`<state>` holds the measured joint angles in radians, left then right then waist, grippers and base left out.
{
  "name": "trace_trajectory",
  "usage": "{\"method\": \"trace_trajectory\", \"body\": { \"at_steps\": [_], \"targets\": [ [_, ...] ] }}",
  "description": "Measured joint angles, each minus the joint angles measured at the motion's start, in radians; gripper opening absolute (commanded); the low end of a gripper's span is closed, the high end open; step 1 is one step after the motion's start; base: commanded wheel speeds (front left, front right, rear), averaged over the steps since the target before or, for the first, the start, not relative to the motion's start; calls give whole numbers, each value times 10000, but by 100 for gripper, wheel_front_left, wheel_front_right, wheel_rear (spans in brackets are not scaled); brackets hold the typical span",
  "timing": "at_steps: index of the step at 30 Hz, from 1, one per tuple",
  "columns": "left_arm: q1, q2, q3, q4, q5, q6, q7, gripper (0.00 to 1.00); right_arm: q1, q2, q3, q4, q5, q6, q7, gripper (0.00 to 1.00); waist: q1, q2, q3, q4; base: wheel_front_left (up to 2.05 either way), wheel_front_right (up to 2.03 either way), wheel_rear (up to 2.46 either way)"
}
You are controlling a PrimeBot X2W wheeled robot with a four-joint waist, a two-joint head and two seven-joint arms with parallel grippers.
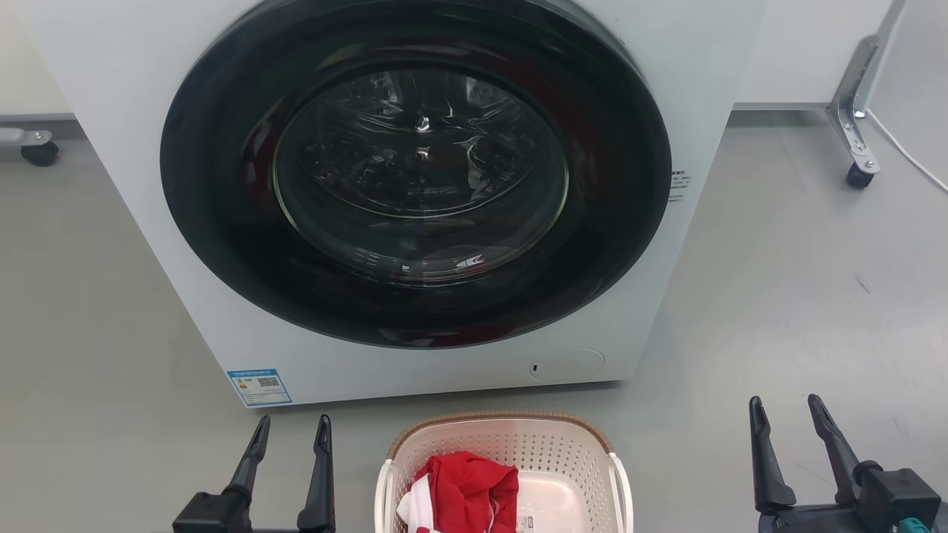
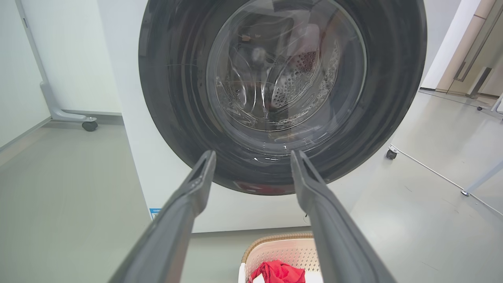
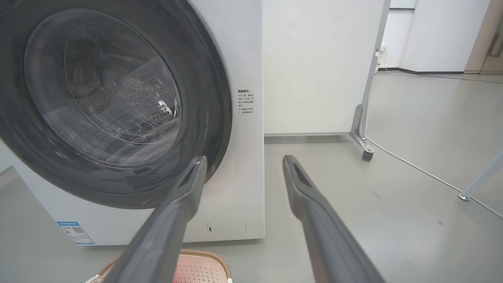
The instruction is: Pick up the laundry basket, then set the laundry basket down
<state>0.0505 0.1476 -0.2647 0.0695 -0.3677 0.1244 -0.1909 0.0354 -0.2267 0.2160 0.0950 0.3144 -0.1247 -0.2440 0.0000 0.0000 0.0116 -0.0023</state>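
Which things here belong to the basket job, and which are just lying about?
Job: laundry basket, left gripper, right gripper, both open.
Lying about: washing machine, red garment in the basket, wheeled stand, white cable.

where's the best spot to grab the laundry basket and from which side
Probably by its two white handles: left gripper on the left handle, right gripper on the right handle, each from its own outer side. The laundry basket sits upright between both open grippers, and the handles bow out from its walls.

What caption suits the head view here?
Left gripper and right gripper, jaws open, flank laundry basket with red cloth before washing machine.
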Motion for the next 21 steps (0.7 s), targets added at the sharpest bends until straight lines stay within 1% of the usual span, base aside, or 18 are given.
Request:
{"method": "trace_trajectory", "body": {
  "at_steps": [3, 4, 10, 13, 15, 19, 21],
  "targets": [
    [0, -4, -4, -2, 12, 0, 59, 100, 1, 8, -12, -15, -10, 0, 61, 100, 0, 0, 3, 6, 0, 0, 0],
    [0, -4, -4, -4, 12, 0, 82, 0, 1, 10, -17, -23, -31, 0, 63, 0, 1, 0, 4, 8, 0, 0, 0],
    [186, -58, -29, 453, -67, -17, 105, 0, 200, 234, 48, 428, 52, 19, 132, 0, 1, 0, 4, 10, 0, 0, 0],
    [182, -79, 61, 472, -234, -113, 199, 0, 183, 247, -92, 437, 265, 105, 188, 0, 2, 0, 3, 10, 0, 0, 0],
    [180, -105, 138, 506, -541, -117, 242, 0, 177, 274, -163, 470, 500, 123, 247, 0, 1, 0, 1, 10, 0, 0, 0],
    [159, -148, 318, 562, -1043, -259, 397, 0, 149, 349, -307, 537, 1037, 209, 418, 0, 2, 0, -3, 11, 0, 0, 0],
    [152, -171, 376, 585, -1394, -288, 458, 0, 145, 384, -391, 573, 1421, 295, 506, 0, 2, 0, -6, 11, 0, 0, 0]
  ]
}}
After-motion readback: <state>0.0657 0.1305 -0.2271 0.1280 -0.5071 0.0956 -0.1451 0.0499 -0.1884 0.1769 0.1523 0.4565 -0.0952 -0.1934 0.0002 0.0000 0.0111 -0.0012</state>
